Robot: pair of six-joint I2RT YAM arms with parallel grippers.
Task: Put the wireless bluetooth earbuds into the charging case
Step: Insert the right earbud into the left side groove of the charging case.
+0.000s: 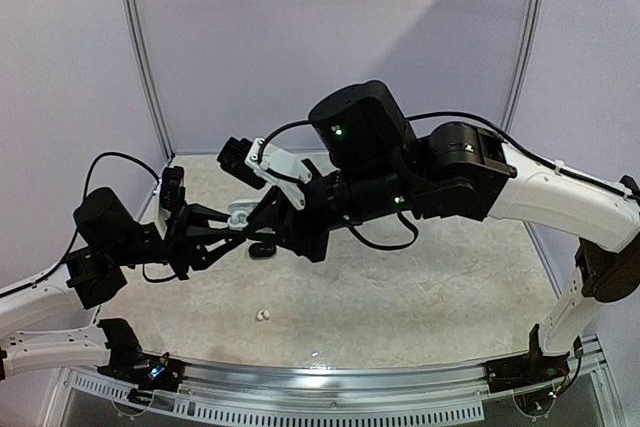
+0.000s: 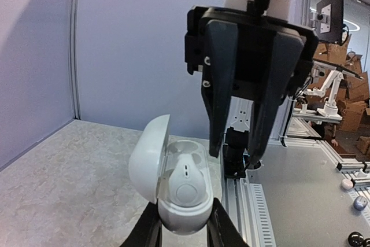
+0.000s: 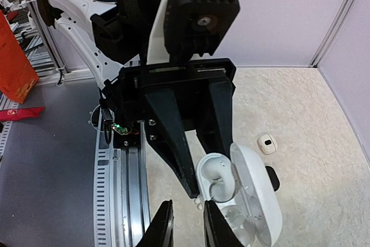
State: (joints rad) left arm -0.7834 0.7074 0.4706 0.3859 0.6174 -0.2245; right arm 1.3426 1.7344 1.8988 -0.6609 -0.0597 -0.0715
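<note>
The white charging case (image 2: 180,209) is held above the table with its lid (image 2: 147,157) swung open. My left gripper (image 2: 182,227) is shut on its lower body. One white earbud (image 2: 186,184) sits in a socket of the case; the right wrist view shows it too (image 3: 218,173). My right gripper (image 2: 234,157) hangs just beside the case's open side. Its jaws (image 3: 188,227) stand a narrow gap apart with nothing between them. From above, both grippers meet over the table's left middle, around the case (image 1: 240,215). A loose white earbud (image 1: 263,316) lies on the table near the front.
A small white piece with a dark dot (image 3: 266,143) and a black item (image 3: 273,179) lie on the table behind the case. Slotted metal rails (image 3: 118,189) run along the table's near edge. Booth walls close in the back and sides.
</note>
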